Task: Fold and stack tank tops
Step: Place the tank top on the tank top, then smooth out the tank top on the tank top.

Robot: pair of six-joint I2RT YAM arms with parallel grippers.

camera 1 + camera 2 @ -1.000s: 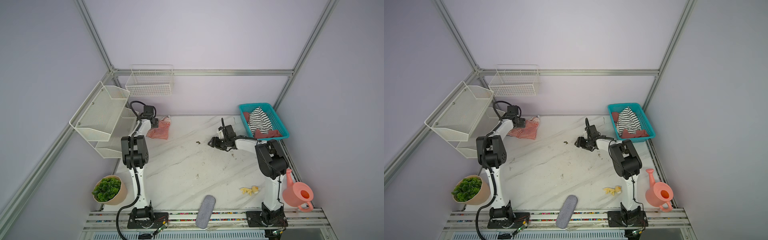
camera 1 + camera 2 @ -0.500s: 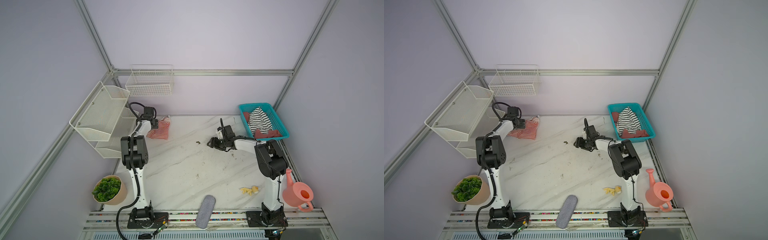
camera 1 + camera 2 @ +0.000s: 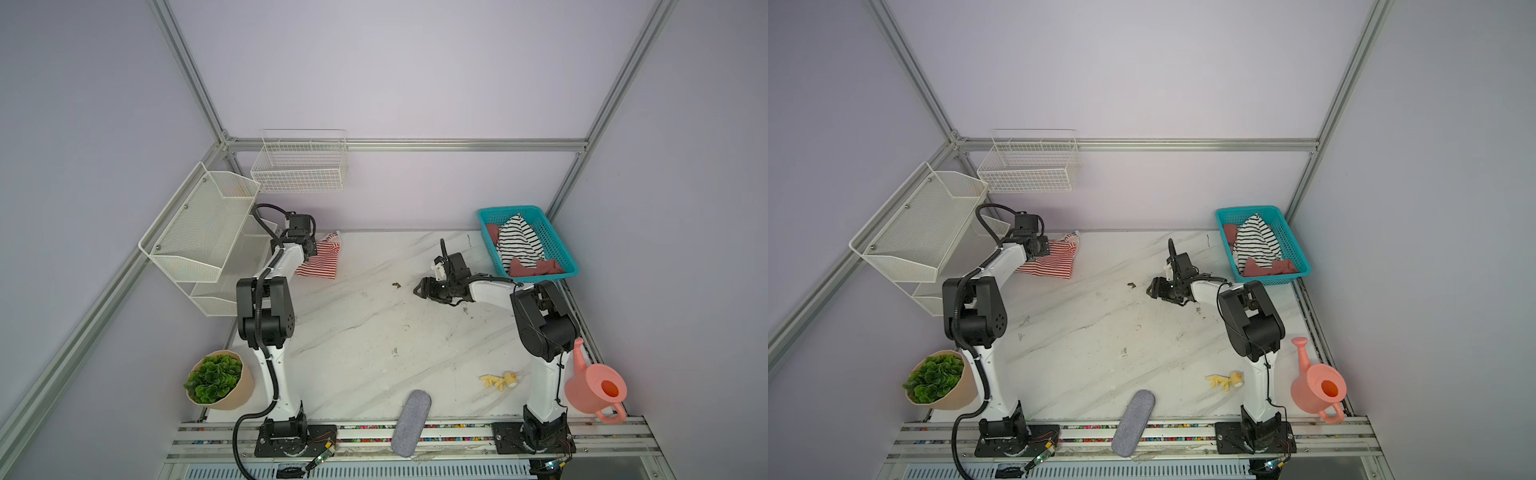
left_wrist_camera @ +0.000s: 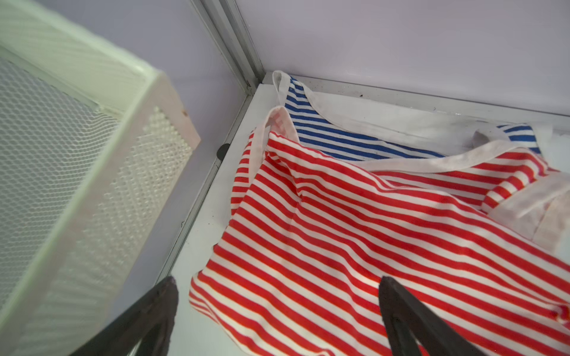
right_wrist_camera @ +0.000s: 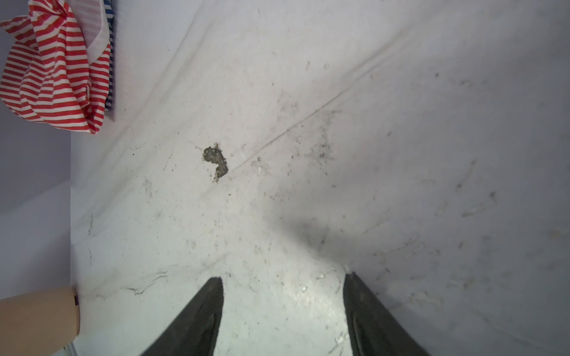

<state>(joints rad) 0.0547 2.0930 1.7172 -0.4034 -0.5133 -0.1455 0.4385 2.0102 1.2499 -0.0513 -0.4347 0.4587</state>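
A red-and-white striped tank top (image 3: pixel 322 266) (image 3: pixel 1054 266) (image 4: pixel 370 231) lies rumpled in the table's back left corner. It lies on a blue-and-white striped tank top (image 4: pixel 333 135), whose straps and neck trim show past its far edge. My left gripper (image 3: pixel 308 248) (image 4: pixel 279 280) hovers open just over the red top's near edge, holding nothing. My right gripper (image 3: pixel 422 287) (image 5: pixel 283 277) is open low over bare marble near the table's middle, far from the red top (image 5: pixel 52 71). A dark-and-white striped garment (image 3: pixel 519 245) is heaped in the teal basket (image 3: pixel 509 209).
White mesh shelves (image 3: pixel 199 224) stand close beside the left arm, and a wire basket (image 3: pixel 299 166) hangs on the back wall. A plant pot (image 3: pixel 216 380), grey felt case (image 3: pixel 411 422), yellow toy (image 3: pixel 500 380) and pink watering can (image 3: pixel 594 388) line the front. A dirt clump (image 5: pixel 216 160) marks the marble.
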